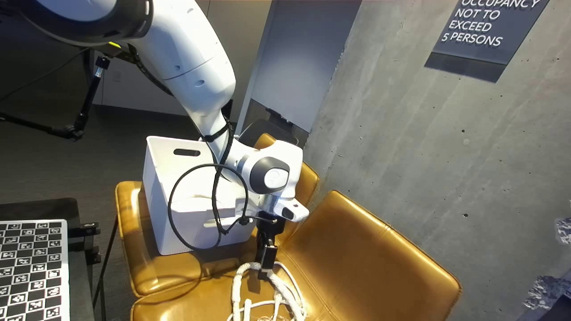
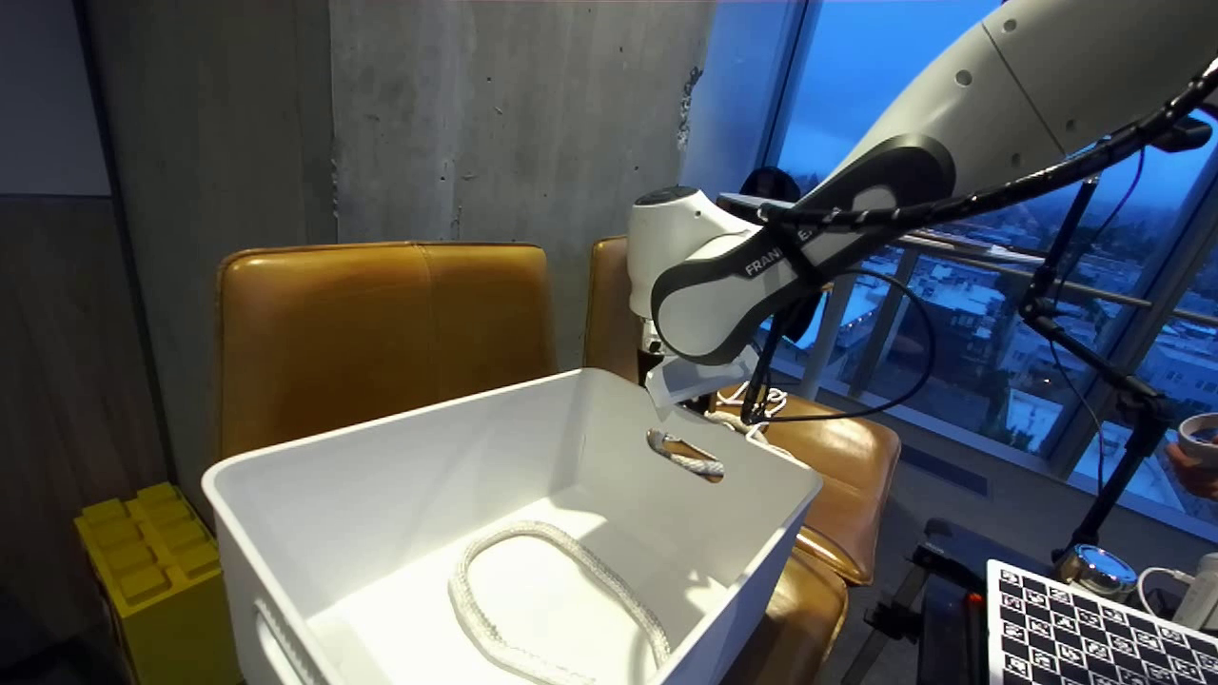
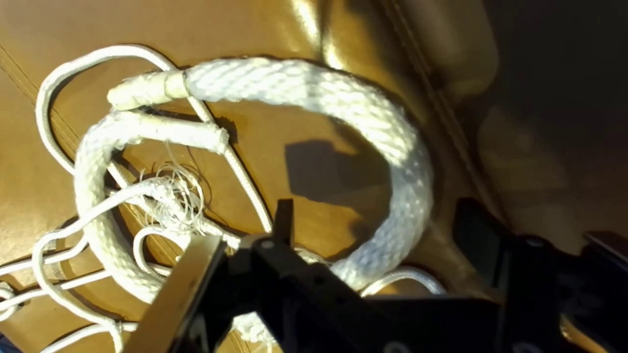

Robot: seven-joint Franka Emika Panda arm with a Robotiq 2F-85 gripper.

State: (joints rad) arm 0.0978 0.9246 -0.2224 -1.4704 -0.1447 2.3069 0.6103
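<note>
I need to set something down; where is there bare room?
Bare: the tan leather seat between front edge and thick white braided rope; the white plastic bin's floor within its curved pale rope. Crowded: beneath the black gripper, where thin white cords tangle.

Office or small meeting room, set up for robot work
A sign point(image 1: 484, 38) reads "occupancy not to exceed 5 persons" on a bare concrete wall point(image 1: 392, 147); tan leather-look chairs point(image 1: 370, 263) stand by it, and tall windows point(image 2: 875, 67) look down on rooftops point(image 2: 1035, 420); a robot arm point(image 1: 192, 58), a board of printed square markers point(image 1: 31, 269) and a jointed black stand point(image 2: 1145, 414) add a lab's touch
</note>
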